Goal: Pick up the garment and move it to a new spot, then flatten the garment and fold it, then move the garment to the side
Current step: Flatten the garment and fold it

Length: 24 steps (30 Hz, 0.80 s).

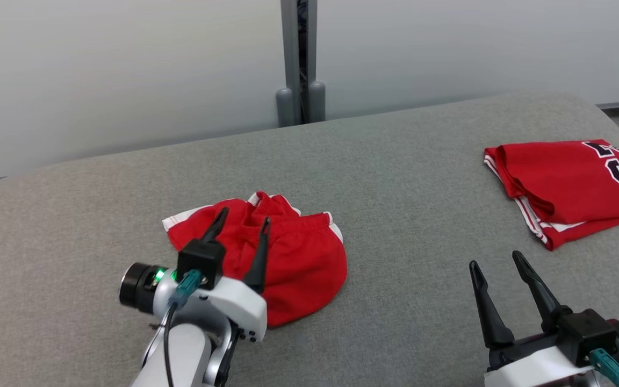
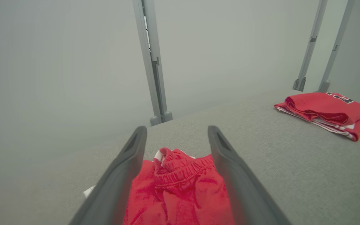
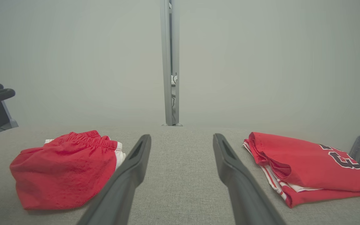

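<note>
A pale wall [image 1: 127, 70] runs behind everything, split by a grey upright post [image 1: 299, 59] that comes down to the far edge of the work surface. In front of it lies a wide counter [image 1: 395, 177] covered in grey woven cloth, with rounded corners.

On the robot's right, towards the far right edge of the counter, a red jersey [image 1: 567, 183] lies folded flat. It has white striped trim along the near fold and part of a dark number on its top face.

The garment in hand here, a pair of red shorts [image 1: 299, 252], sits crumpled left of centre and well apart from the jersey. The gathered elastic waistband is bunched at the far side and white side panels peek out at its edges.

The left pincer [image 1: 245, 215] hangs directly over the shorts with its two dark fingers spread wide, one to each side of the waistband. It has hold of nothing, and the tips do not touch the cloth.

The right pincer [image 1: 495, 259] is near the front edge, between the two garments and closer to the jersey. Its fingers are likewise spread wide, gripping nothing, over bare grey counter.
</note>
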{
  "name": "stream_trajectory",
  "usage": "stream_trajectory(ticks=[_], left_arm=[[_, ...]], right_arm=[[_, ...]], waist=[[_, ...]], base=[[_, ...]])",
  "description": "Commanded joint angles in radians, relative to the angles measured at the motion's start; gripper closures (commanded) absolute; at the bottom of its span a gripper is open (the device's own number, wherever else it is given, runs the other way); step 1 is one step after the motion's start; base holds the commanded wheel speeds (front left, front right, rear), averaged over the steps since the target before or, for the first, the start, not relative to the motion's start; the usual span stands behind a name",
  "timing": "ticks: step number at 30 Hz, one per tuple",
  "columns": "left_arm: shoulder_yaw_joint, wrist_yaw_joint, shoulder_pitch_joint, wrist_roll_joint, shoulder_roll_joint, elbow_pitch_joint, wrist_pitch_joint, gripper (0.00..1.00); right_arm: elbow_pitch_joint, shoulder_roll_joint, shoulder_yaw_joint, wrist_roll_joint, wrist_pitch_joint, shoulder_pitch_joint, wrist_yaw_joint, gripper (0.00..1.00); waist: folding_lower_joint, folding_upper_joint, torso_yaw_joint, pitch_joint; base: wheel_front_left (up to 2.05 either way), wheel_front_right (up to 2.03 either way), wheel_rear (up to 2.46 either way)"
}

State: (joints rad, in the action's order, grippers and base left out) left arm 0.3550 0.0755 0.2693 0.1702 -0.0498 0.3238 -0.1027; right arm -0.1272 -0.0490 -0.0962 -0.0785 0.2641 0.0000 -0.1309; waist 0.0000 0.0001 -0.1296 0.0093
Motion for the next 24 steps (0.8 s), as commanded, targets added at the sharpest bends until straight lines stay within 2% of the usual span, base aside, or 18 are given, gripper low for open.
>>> stream_trajectory(ticks=[1, 7, 14, 17, 24], left_arm=[[0.017, -0.005, 0.041, 0.004, -0.003, 0.009, 0.022, 0.00], [0.130, -0.020, 0.174, 0.046, -0.003, 0.067, 0.155, 0.00], [0.271, 0.027, 0.350, 0.086, -0.003, 0.196, 0.336, 0.00], [0.321, 0.017, 0.408, 0.097, -0.004, 0.248, 0.372, 0.00], [0.419, 0.064, 0.521, 0.056, -0.003, 0.393, 0.448, 0.00]], right_arm=[[0.000, -0.006, 0.001, 0.003, 0.001, -0.019, 0.000, 0.00], [0.002, -0.006, -0.011, -0.001, 0.001, -0.046, 0.000, 0.00], [-0.004, -0.005, -0.037, -0.010, 0.000, -0.093, 0.000, 0.00], [-0.008, -0.004, -0.044, -0.017, 0.000, -0.102, 0.000, 0.00], [-0.010, -0.004, -0.053, -0.034, 0.000, -0.116, 0.000, 0.00]], waist=[[0.0000, -0.0001, -0.035, 0.036], [0.0000, -0.0001, -0.084, 0.094], [0.0000, -0.0001, -0.149, 0.157], [0.0000, -0.0001, -0.168, 0.173], [0.0000, -0.0001, -0.197, 0.196]], base=[[0.00, 0.00, 0.00], [0.00, 0.00, 0.00], [0.00, 0.00, 0.00], [0.00, 0.00, 0.00], [0.00, 0.00, 0.00]])
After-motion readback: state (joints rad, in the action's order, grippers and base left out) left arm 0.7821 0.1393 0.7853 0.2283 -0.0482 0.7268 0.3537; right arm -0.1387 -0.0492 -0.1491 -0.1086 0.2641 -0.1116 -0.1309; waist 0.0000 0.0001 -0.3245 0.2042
